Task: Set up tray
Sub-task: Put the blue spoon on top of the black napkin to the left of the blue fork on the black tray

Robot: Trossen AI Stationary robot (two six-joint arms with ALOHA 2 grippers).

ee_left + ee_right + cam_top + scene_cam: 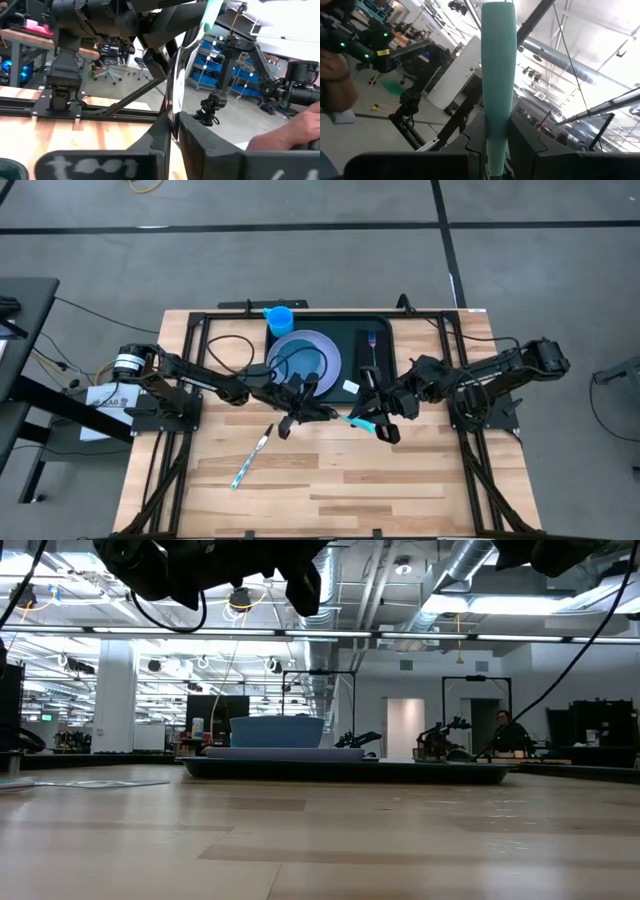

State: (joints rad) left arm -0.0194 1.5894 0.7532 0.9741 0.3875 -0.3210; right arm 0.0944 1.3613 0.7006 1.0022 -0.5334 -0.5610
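High above the wooden table (pixel 330 480), at frame centre, both grippers were closed on one utensil (pixel 352 420): left (pixel 322 413), right (pixel 380 423), below the tray (pixel 375 330).

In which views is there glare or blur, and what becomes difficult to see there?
Low view: bright ceiling lights leave the arms as dark shapes; the tray is a thin dark strip. Right wrist view: the teal handle is sharp, the room washed out. Left wrist view: the shiny utensil blade shows reflections.
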